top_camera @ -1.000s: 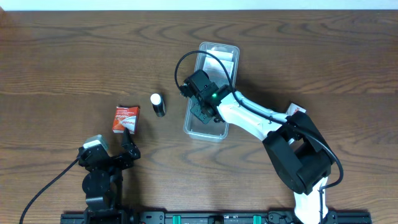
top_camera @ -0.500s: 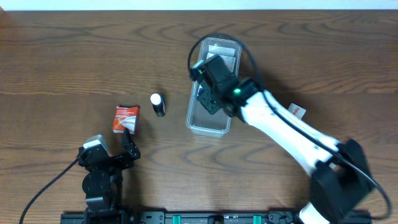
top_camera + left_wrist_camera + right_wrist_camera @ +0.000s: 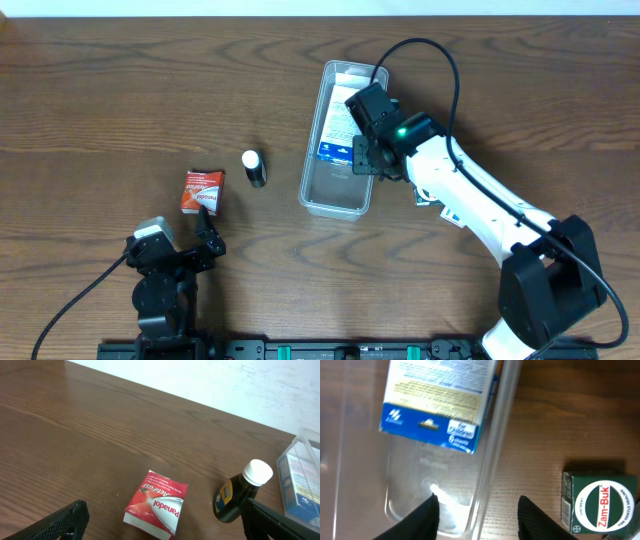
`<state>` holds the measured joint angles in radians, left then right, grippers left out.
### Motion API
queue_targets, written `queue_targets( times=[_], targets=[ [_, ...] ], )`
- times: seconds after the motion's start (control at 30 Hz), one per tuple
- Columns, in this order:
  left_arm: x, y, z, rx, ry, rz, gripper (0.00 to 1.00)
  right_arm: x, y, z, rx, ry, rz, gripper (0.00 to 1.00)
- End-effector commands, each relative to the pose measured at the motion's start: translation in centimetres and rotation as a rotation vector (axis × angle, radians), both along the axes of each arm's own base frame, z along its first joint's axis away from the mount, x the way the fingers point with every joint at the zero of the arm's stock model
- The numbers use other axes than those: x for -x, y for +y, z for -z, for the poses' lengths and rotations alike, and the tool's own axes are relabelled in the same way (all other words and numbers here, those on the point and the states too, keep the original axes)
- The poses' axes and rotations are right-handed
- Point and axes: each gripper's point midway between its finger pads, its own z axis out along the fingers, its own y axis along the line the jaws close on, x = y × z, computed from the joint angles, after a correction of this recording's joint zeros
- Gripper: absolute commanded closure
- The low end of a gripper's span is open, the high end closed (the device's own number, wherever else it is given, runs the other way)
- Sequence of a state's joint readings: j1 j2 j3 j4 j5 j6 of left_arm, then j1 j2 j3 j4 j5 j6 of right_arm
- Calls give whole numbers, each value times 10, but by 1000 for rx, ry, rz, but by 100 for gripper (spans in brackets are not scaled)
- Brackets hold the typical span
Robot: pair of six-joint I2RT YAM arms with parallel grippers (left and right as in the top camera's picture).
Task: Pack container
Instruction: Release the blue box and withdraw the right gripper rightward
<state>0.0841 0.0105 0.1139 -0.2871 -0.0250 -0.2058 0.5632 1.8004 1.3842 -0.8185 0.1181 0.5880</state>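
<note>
The clear container (image 3: 333, 195) stands at the table's middle, long side running away from me. A blue-and-white box (image 3: 336, 134) lies flat inside it, and shows in the right wrist view (image 3: 437, 400). My right gripper (image 3: 366, 156) is open and empty, and straddles the container's right wall (image 3: 496, 435) just above it. My left gripper (image 3: 206, 234) is open and empty, well above the table at the front left. A red Panadol box (image 3: 156, 505) and a dark bottle with a white cap (image 3: 241, 491) lie ahead of it.
A green Zam-Buk box (image 3: 597, 505) lies on the table just right of the container. In the overhead view the Panadol box (image 3: 202, 190) and the bottle (image 3: 254, 168) lie left of the container. The container's end (image 3: 302, 477) shows at the left wrist view's right edge.
My right gripper moved right and back, from over the container's near half to its right wall. The blue-and-white box, hidden before, now lies uncovered in the container. The left arm stayed still.
</note>
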Motion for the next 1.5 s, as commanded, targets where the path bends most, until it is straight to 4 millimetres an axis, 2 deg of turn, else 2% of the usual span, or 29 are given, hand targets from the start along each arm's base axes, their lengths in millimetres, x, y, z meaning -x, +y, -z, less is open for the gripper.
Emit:
queue_targets(
  times=[0.0,0.07,0.2,0.27,0.4,0.5,0.63,0.77,1.0,1.07,1.13,1.27,1.37,1.47],
  targets=[
    [0,-1,13,4,32,9,2,-4,-10,15,-4,25,132,59],
    [0,-1,13,4,32,9,2,-5,-9,22,3,35,131,64],
    [0,-1,13,4,32,9,2,-5,-6,34,4,61,126,85],
    [0,-1,13,4,32,9,2,-4,-6,35,8,66,122,92],
    [0,-1,13,4,32,9,2,-3,-1,34,28,55,26,93],
    [0,-1,13,4,32,9,2,3,10,32,40,54,-100,93],
    [0,-1,13,4,32,9,2,12,19,31,62,58,-179,93],
    [0,-1,13,4,32,9,2,21,21,33,51,88,-110,91],
    [0,-1,13,4,32,9,2,24,24,34,-3,110,3,93],
    [0,-1,13,4,32,9,2,24,24,34,-5,111,9,89],
    [0,-1,13,4,32,9,2,23,22,34,-3,111,12,78],
    [0,-1,13,4,32,9,2,13,9,25,30,64,24,65],
    [0,-1,13,4,32,9,2,2,-6,-2,40,-17,21,51],
    [0,-1,13,4,32,9,2,-7,-24,-45,23,-121,13,36]
  ],
)
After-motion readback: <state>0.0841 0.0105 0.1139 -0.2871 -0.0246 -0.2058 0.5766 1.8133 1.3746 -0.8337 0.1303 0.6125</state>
